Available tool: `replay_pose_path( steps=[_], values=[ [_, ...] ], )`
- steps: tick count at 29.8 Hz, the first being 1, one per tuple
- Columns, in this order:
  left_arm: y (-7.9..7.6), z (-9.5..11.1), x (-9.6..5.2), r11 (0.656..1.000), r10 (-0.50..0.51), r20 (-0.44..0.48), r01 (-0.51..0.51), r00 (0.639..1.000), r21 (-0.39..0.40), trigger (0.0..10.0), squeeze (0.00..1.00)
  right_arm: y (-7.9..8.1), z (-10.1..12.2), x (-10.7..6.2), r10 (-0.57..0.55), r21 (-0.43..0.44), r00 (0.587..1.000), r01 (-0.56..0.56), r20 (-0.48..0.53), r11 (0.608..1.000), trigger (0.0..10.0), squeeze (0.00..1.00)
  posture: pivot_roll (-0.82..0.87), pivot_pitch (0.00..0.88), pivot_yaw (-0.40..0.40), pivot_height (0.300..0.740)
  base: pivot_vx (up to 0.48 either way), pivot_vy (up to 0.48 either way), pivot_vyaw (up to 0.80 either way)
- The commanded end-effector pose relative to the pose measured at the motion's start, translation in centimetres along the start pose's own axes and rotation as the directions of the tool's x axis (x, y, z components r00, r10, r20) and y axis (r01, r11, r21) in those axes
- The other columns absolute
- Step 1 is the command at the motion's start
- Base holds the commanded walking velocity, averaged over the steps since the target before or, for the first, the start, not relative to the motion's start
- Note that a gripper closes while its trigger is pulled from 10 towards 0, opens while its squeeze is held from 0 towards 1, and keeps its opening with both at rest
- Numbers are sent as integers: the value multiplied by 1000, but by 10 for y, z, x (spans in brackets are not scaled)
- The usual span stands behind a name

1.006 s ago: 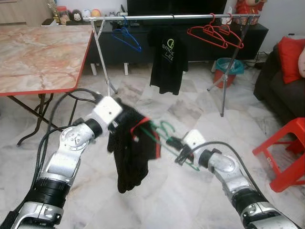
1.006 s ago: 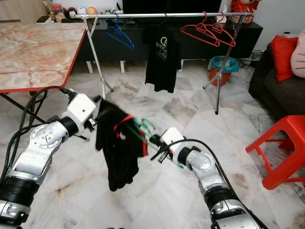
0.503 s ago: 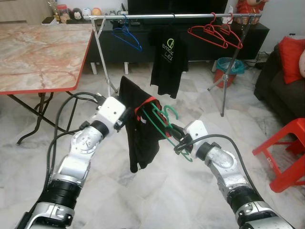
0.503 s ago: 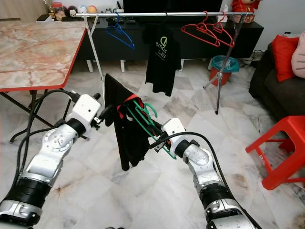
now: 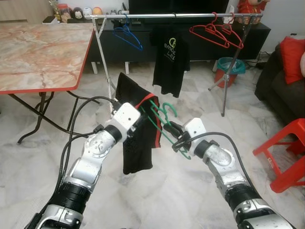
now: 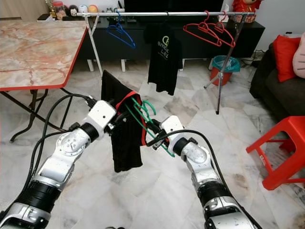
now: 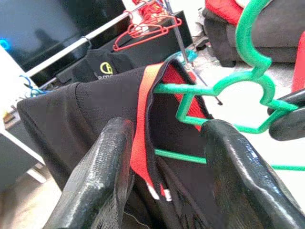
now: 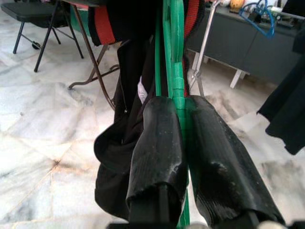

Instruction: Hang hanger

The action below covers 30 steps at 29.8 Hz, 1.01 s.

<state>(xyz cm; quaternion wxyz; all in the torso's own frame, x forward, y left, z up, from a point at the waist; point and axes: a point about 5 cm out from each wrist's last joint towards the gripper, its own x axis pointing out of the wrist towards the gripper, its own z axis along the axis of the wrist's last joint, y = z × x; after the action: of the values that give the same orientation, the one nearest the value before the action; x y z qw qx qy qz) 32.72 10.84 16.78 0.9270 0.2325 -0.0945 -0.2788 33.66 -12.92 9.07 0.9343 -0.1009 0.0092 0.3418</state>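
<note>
Frame centre: right gripper (image 8: 177,138) clamped tight on green hanger (image 5: 164,125) to steady it. Left gripper (image 7: 164,157) spread wide around black shirt (image 5: 136,138) collar, likely seating it. Rail (image 5: 181,15) along frame top, well apart.

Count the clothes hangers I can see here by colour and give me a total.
Blue hanger on the rail: 1
Red hangers on the rail: 2
Green hanger in the right claw: 1
Total: 4
</note>
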Motion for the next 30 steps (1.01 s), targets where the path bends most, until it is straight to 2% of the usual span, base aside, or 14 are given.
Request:
replay_pose_path(
  steps=[1,4,11,12,16,21,30],
  values=[
    [-3,3,1,1000,-10,1,10,1000,13,10000,0,-4,15,6,6,-24,999,-5,54,1000,0,0,72,0,-25,740,0,0,0],
    [-1,1,4,999,21,-19,-20,1000,38,10000,0,1,18,8,44,-22,996,-42,73,999,0,0,69,0,-24,740,0,0,0],
    [4,-7,6,996,74,-96,-68,993,60,10000,0,1,17,8,40,-20,997,-39,72,999,0,0,66,0,-23,740,0,0,0],
    [7,-11,6,992,102,-133,-92,986,81,10000,0,2,16,7,42,-20,997,-41,71,999,0,0,66,0,-23,740,0,0,0],
    [13,-15,6,983,168,-174,-150,970,110,10000,0,2,17,8,52,-18,996,-51,72,999,0,0,63,0,-21,740,0,0,0],
    [13,-16,7,979,191,-182,-173,965,109,10000,0,3,17,8,65,-14,995,-64,74,998,0,0,62,0,-24,740,0,0,0],
    [5,-13,11,984,168,-182,-154,969,86,10000,0,6,15,8,98,-6,993,-98,61,995,0,0,70,0,-28,740,0,0,0]
  ],
)
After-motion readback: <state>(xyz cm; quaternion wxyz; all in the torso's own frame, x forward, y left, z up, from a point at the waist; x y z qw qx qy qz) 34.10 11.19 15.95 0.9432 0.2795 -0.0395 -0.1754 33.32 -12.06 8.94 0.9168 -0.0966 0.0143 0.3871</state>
